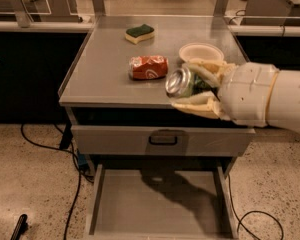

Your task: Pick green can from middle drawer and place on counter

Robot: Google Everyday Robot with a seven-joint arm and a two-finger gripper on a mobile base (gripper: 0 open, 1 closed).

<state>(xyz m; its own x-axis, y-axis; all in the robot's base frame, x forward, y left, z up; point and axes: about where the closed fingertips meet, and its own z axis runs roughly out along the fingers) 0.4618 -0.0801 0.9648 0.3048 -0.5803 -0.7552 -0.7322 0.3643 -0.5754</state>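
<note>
My gripper [192,85] is shut on the green can [186,82], which lies sideways between the pale fingers [200,105] with its silver end facing left. The can is held in the air over the front right edge of the counter [102,69], just right of the red-orange crushed can [148,67]. The white arm comes in from the right. The middle drawer [157,204] is pulled open below, its grey floor bare with the arm's shadow on it.
A green and yellow sponge [139,33] lies at the counter's back. A white bowl [200,51] sits at back right, just behind the gripper. A shut drawer front with a dark handle [163,137] is under the counter. Black cables [75,184] run over the floor.
</note>
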